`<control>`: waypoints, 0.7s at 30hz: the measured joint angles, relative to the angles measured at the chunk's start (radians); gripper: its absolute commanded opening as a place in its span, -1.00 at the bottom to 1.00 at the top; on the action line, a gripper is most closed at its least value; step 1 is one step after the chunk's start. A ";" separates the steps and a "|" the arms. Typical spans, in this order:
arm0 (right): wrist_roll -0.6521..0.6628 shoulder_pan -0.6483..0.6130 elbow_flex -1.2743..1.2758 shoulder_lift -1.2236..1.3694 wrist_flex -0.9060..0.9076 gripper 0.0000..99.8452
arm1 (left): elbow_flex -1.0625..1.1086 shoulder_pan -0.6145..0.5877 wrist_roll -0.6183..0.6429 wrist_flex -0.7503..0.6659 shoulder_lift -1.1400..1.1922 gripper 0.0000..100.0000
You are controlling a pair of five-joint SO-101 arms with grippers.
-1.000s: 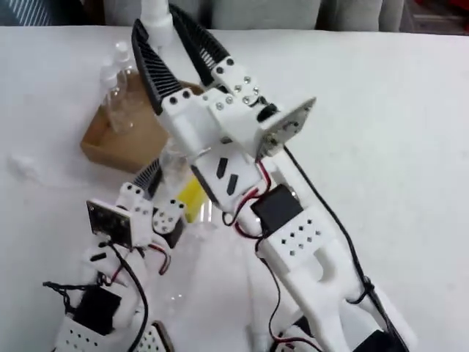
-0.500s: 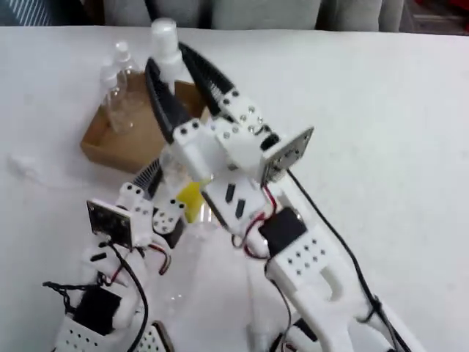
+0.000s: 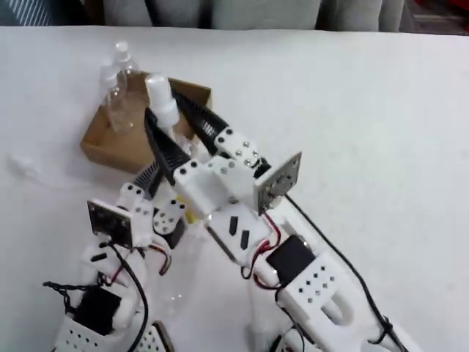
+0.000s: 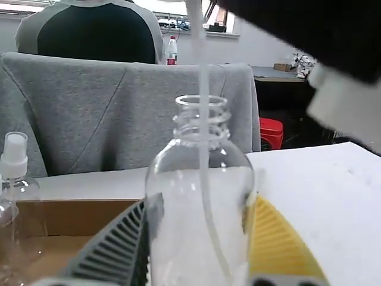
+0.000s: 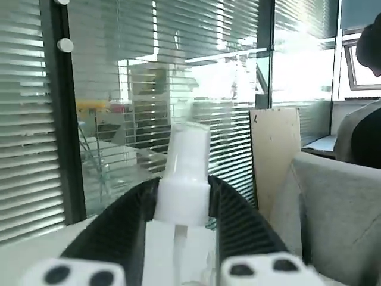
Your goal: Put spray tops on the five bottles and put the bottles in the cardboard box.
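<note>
The spray top [image 3: 161, 97] is pinched between the black fingers of the right gripper [image 3: 170, 121], its thin tube [image 4: 202, 119] dropping into the open neck of a clear bottle [image 4: 199, 179]. The left gripper [image 4: 199, 262] clamps that bottle upright just beside the cardboard box [image 3: 121, 150], which seems to hold two capped bottles [image 3: 117, 95].

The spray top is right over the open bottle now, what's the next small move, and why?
Probably ease the right end effector straight down a little. It grips the spray top, whose tube runs down into the open bottle, but the top is not yet seated on it. The left end effector holds the bottle upright.
</note>
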 measured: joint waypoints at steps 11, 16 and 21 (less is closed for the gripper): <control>0.000 -0.034 0.000 -0.018 0.157 -0.53 | 0.000 -0.002 0.000 0.000 0.000 -0.96; 0.000 -0.034 -0.006 -0.055 0.193 -0.46 | 0.000 0.000 0.000 0.000 0.000 -0.96; 0.000 -0.037 -0.126 -0.118 0.358 -0.43 | 0.000 0.000 0.000 0.000 0.000 -0.96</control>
